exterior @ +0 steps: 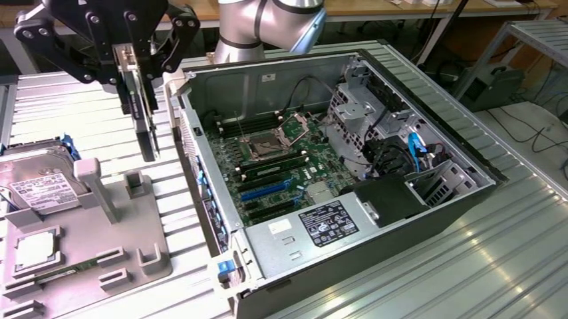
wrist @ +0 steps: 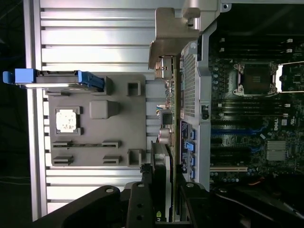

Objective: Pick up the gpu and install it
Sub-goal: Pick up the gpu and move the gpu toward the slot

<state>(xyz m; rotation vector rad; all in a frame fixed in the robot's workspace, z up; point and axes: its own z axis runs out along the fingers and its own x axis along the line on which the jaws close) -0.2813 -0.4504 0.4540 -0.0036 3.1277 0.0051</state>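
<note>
The gpu (exterior: 146, 126) is a thin dark card that hangs on edge, clear of the grey fixture tray (exterior: 133, 226). My gripper (exterior: 133, 66) is shut on its upper edge. It hangs just outside the open computer case (exterior: 461, 199), on the exterior view's left of the case wall. In the wrist view the gpu (wrist: 174, 95) shows edge-on with its silver bracket (wrist: 173, 38) at the far end. There my gripper (wrist: 164, 202) clamps the card alongside the case's perforated wall (wrist: 190, 80). Blue expansion slots (exterior: 266, 193) lie on the motherboard (exterior: 306, 149) inside the case.
On the tray a hard drive (exterior: 36, 179) in a blue caddy stands at the exterior view's left. A processor chip (exterior: 36, 249) and a memory stick (exterior: 76, 268) lie nearer the front. Drive cages and cables (exterior: 390, 139) crowd the case's right side. The arm's base (exterior: 257, 26) stands behind the case.
</note>
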